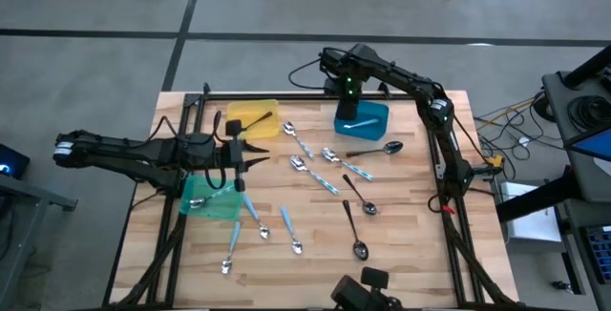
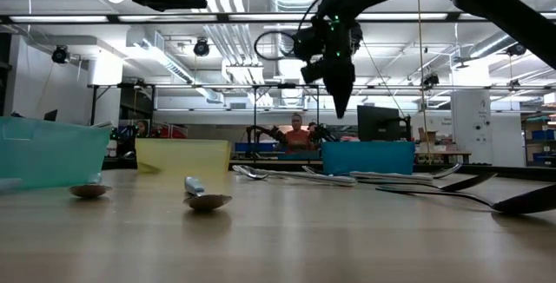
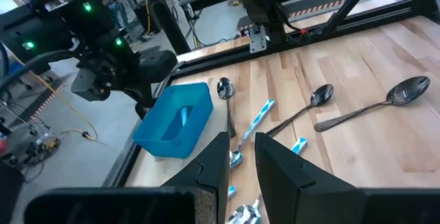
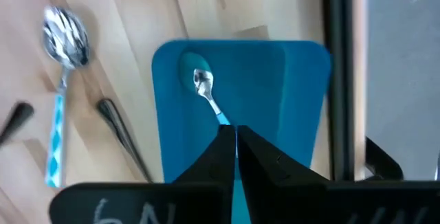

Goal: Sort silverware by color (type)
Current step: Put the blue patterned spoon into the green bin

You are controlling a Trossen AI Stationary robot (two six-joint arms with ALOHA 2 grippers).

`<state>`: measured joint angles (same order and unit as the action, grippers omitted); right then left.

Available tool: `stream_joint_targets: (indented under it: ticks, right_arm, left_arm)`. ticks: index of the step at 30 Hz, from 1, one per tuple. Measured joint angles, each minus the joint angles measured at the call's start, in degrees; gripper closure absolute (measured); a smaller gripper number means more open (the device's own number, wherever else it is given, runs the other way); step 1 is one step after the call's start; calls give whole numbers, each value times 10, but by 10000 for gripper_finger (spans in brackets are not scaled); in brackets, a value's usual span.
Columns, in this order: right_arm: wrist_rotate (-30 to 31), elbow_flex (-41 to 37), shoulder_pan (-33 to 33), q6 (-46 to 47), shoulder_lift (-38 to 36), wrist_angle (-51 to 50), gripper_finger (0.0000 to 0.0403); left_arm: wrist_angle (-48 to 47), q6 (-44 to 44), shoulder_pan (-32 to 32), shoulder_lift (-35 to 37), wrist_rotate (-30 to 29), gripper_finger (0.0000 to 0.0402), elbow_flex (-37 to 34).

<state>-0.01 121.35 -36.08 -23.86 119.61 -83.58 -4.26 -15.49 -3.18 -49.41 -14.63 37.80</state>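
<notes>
Blue-handled spoons (image 1: 315, 173) and dark spoons (image 1: 360, 195) lie scattered flat across the middle of the table. One blue-handled spoon (image 4: 205, 90) lies inside the blue bin (image 1: 363, 120). A silver spoon (image 1: 199, 200) lies in the green bin (image 1: 218, 204). My right gripper (image 4: 236, 136) hangs shut above the blue bin, pointing down, clear of the bin and the spoon in it, as the low view shows (image 2: 340, 109). My left gripper (image 1: 256, 152) is open and level between the yellow bin and the green bin, pointing toward the table's right and holding nothing (image 3: 240, 159).
The yellow bin (image 1: 253, 120) stands at the far left of the table, and the green bin at the left edge. A black frame rail (image 1: 315, 93) runs along the table's far edge. A dark camera mount (image 1: 368, 282) sits at the near edge. A person (image 2: 300, 132) sits far behind the table.
</notes>
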Motion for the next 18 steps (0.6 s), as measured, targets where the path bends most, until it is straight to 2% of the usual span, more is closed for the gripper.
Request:
stream_joint_targets:
  ticks: [6,10,14,18]
  right_arm:
    - [1,-87,-19,-32,-3,50,394]
    - [5,-131,-31,-22,-37,81,394]
    - [21,-178,-25,24,-99,119,394]
    - [21,-265,1,67,-204,239,394]
  left_arm:
    - [-11,16,0,0,0,349,0]
    - [-11,12,0,-1,0,349,0]
    - [-11,16,0,-2,0,349,0]
    - [-8,54,0,-10,0,349,0]
